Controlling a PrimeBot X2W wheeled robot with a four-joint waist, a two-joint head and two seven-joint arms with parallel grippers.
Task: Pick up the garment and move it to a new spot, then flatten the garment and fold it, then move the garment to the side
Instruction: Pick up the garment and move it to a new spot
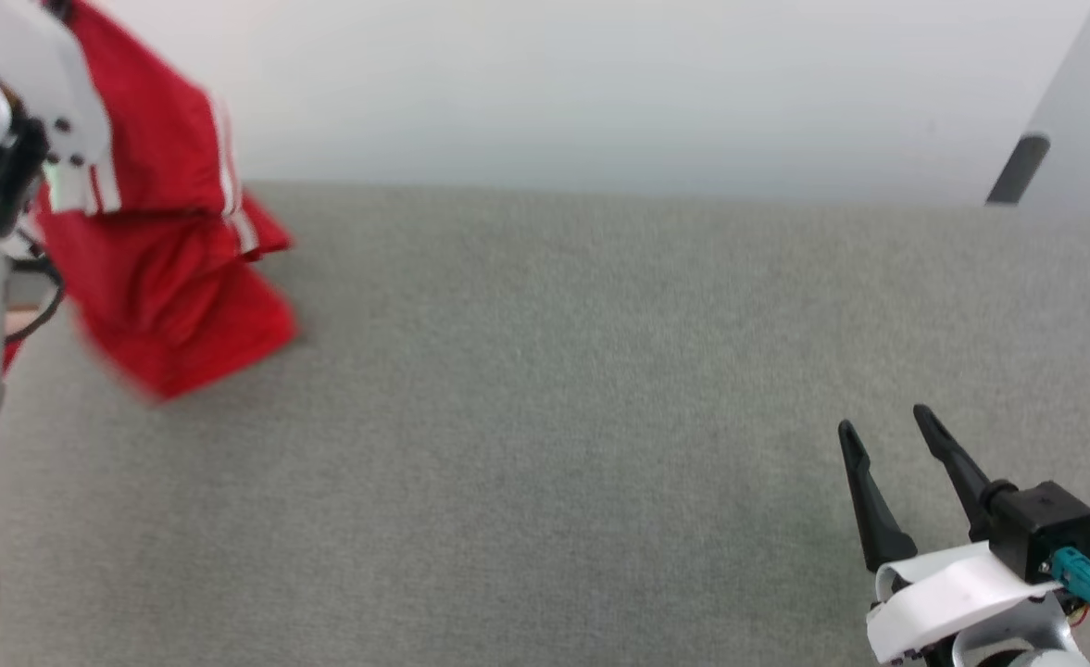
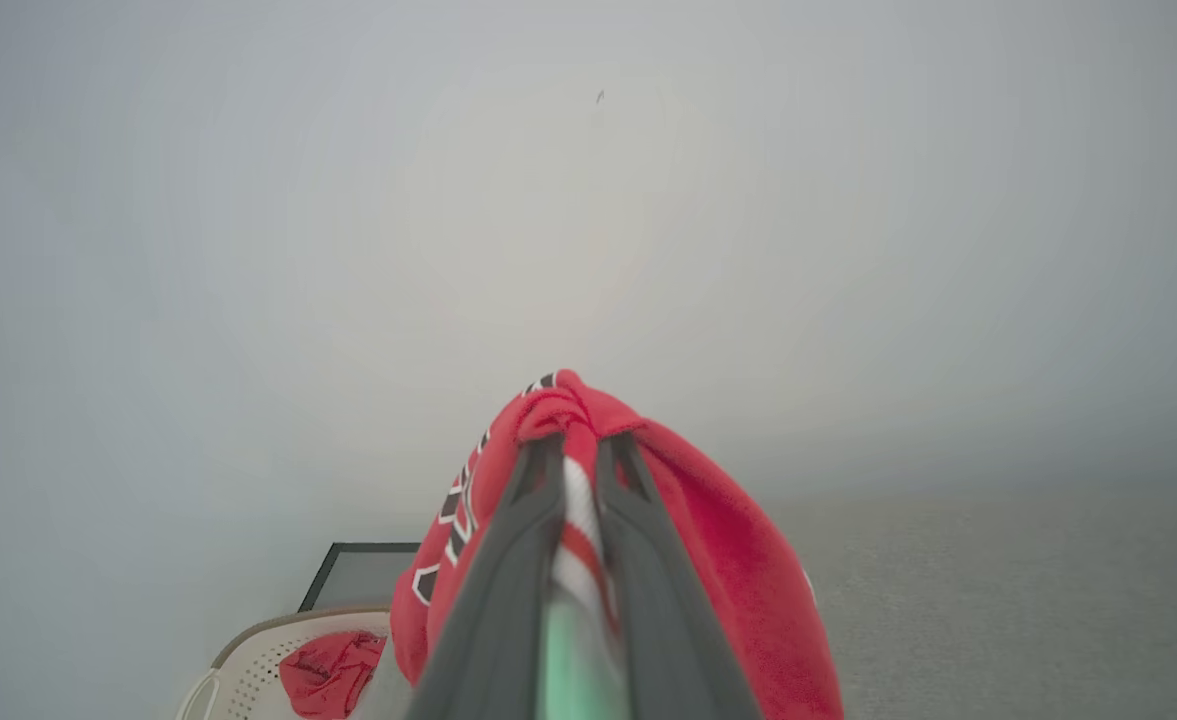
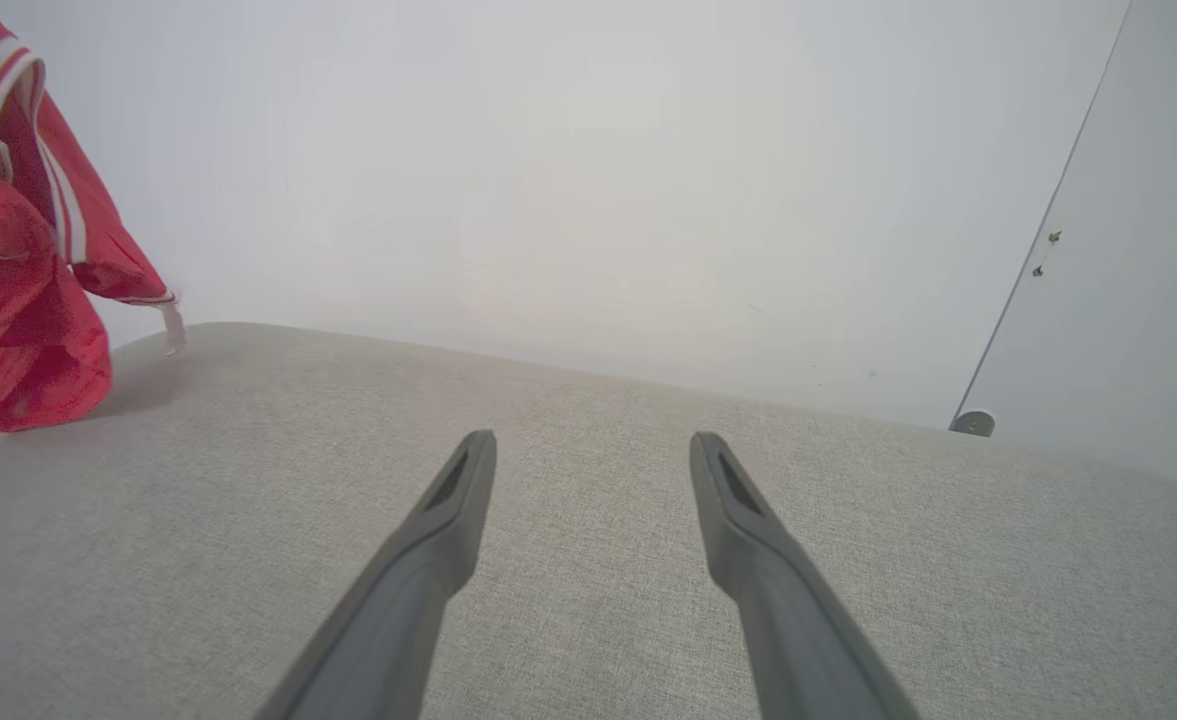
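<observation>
**Jersey (image 1: 174,278) at far left, hung from 1 arm**

My left gripper (image 2: 578,445) is pinched nearly closed on a bunched fold of the red jersey. It hangs long axis vertical over the far-left edge of the grey fabric surface (image 1: 554,417). I cannot tell whether its hem touches. My right gripper (image 1: 883,419) is wide open, empty, well apart at lower right. I judge the left arm must carry it rightward.

A flat surface of pale grey woven fabric (image 1: 545,417); at its far left a red, white-striped jersey garment (image 1: 183,306) hangs, hem seemingly touching it.
</observation>
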